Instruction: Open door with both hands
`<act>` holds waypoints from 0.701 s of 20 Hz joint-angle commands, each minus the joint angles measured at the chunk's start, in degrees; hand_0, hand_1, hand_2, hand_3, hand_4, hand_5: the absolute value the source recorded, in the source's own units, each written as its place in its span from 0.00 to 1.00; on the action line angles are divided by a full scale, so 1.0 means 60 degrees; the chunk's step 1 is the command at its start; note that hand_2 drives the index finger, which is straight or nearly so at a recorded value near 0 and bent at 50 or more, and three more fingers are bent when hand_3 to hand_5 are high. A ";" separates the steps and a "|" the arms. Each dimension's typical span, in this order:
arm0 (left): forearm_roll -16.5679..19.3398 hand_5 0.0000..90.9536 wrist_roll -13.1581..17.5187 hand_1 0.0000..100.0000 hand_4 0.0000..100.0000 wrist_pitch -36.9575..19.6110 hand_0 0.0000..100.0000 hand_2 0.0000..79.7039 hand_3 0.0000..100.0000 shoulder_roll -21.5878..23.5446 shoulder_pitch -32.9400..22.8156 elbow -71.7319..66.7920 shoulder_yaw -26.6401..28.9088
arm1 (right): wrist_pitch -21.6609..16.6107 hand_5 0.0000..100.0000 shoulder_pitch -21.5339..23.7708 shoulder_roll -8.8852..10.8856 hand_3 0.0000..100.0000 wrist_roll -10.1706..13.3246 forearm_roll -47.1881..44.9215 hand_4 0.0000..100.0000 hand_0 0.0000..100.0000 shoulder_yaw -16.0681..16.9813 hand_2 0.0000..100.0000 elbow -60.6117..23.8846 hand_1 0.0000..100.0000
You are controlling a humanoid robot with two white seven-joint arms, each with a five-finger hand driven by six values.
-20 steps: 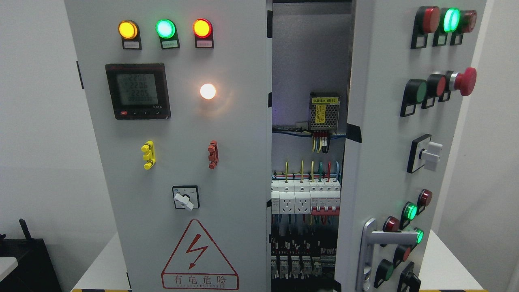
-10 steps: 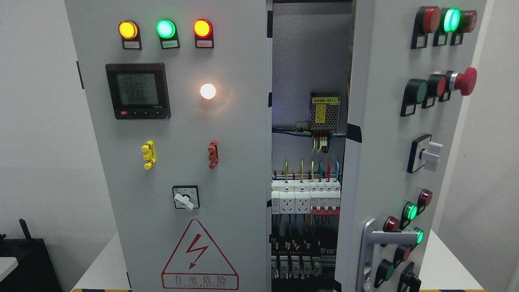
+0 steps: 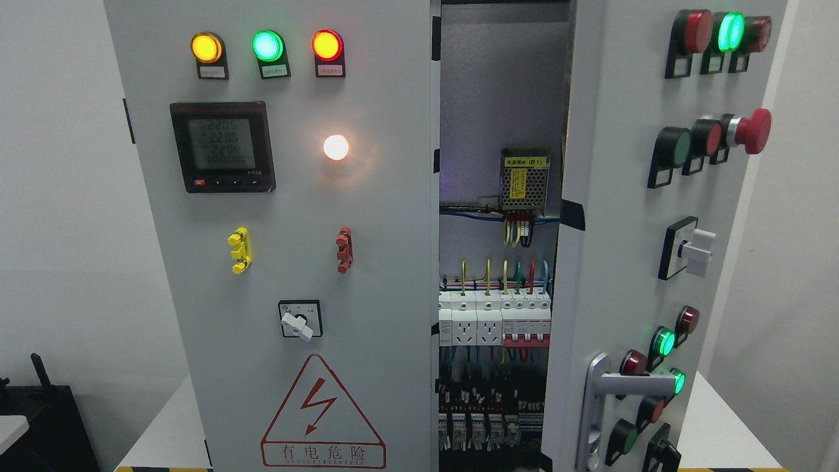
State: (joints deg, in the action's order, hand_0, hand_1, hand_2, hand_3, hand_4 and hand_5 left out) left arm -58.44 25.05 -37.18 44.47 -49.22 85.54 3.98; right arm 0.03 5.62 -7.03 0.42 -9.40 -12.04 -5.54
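Observation:
A grey electrical cabinet fills the head view. Its right door (image 3: 616, 262) stands swung partly outward, edge toward me, carrying red and green buttons and a silver lever handle (image 3: 606, 393) near the bottom. The left door (image 3: 288, 262) is flat and closed, with three lit lamps, a digital meter (image 3: 223, 147) and a red lightning warning triangle (image 3: 322, 413). Through the gap between the doors I see the inside: a power supply (image 3: 524, 180), coloured wires and white breakers (image 3: 495, 321). Neither of my hands or arms appears anywhere.
The cabinet stands on a white table (image 3: 160, 426) with a yellow-black striped front edge. A dark object (image 3: 39, 413) sits at the lower left. White walls lie on both sides. A red mushroom stop button (image 3: 754, 131) sticks out from the right door.

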 commanded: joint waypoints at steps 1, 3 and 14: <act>-0.1377 0.00 0.0262 0.00 0.04 -0.0087 0.00 0.00 0.00 0.2809 0.0013 0.1096 0.0273 | -0.0005 0.00 0.0000 0.0000 0.00 0.0003 0.0000 0.00 0.00 0.0000 0.00 0.0000 0.00; -0.1656 0.00 0.0395 0.00 0.04 -0.0087 0.00 0.00 0.00 0.3570 0.0175 0.1227 0.0288 | -0.0005 0.00 0.0000 0.0000 0.00 0.0003 0.0000 0.00 0.00 0.0000 0.00 0.0000 0.00; -0.2770 0.00 0.0615 0.00 0.04 0.0204 0.00 0.00 0.00 0.6181 0.3132 0.1959 -0.0093 | 0.0009 0.00 0.0000 0.0000 0.00 0.0003 0.0000 0.00 0.00 0.0000 0.00 0.0000 0.00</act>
State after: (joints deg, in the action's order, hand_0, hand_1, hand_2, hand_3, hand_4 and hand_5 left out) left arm -71.35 28.49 -37.08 66.16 -37.15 92.13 4.35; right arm 0.03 5.63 -7.03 0.42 -9.40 -12.04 -5.54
